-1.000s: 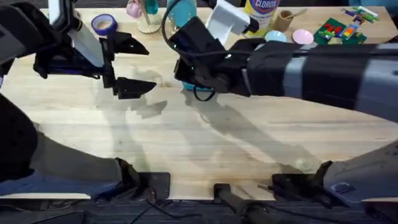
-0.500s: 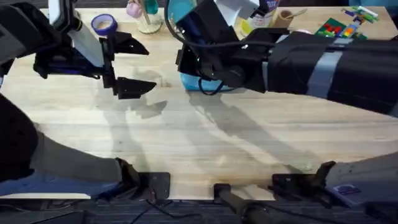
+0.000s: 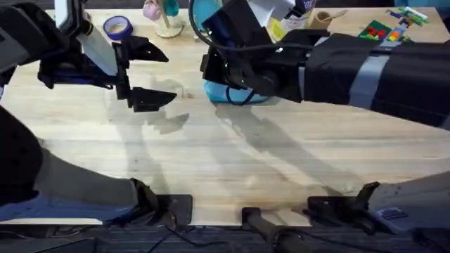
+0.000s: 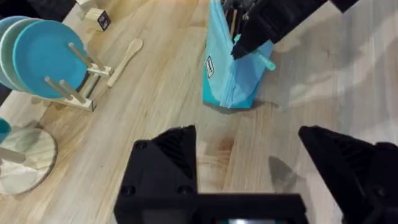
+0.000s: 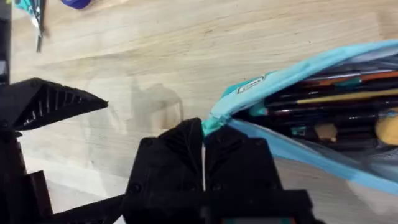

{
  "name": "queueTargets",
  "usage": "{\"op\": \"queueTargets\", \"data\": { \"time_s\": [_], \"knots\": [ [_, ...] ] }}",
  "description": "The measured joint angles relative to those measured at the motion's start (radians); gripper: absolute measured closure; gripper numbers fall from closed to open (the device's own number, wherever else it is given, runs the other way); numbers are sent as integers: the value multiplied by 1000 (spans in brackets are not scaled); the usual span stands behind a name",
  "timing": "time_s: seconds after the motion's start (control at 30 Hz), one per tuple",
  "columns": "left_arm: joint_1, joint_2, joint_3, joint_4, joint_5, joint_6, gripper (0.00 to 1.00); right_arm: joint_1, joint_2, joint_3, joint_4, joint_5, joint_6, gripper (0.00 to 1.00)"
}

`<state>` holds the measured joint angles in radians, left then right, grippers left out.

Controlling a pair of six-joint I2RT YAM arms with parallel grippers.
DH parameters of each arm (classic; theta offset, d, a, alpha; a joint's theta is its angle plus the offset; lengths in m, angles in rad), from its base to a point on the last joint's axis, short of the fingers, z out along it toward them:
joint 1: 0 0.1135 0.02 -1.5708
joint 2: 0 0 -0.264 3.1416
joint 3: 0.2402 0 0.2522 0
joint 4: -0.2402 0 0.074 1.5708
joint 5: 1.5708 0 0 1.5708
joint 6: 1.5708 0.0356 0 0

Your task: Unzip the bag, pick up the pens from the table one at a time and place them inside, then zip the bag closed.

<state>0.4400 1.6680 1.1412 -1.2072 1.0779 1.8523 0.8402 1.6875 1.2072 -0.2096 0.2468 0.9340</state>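
The turquoise bag point(image 3: 239, 95) sits at the far middle of the table point(image 3: 246, 161), under my right gripper point(image 3: 225, 77). In the left wrist view the bag point(image 4: 227, 68) is held up by one end, its lower end touching the wood. My right gripper point(image 5: 203, 149) is shut on the teal edge at the bag's point(image 5: 280, 81) open mouth. Several dark pens point(image 5: 329, 112) and pencils lie inside it. My left gripper point(image 3: 149, 74) hovers open to the bag's left, nothing between its fingers point(image 4: 168, 149).
A rack of teal plates point(image 4: 37, 56) and a wooden spoon point(image 4: 127, 59) lie beyond the bag. A purple tape roll point(image 3: 116, 27), bottles and coloured bricks point(image 3: 387, 28) line the far edge. Bare wood fills the near half.
My right gripper has shifted slightly upward, drawing the bag's end with it, so more blue fabric shows beneath it. The left arm has not moved.
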Motion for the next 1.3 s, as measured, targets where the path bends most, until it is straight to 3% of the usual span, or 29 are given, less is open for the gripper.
{"op": "queueTargets", "data": {
  "time_s": [0.97,1.3],
  "knots": [
    [-2,0,0,-21,0,0,6,0,0,0,-4,0,0,971],
    [-87,54,-1,35,1,0,6,-1,0,0,-4,0,0,971]
  ]
}}
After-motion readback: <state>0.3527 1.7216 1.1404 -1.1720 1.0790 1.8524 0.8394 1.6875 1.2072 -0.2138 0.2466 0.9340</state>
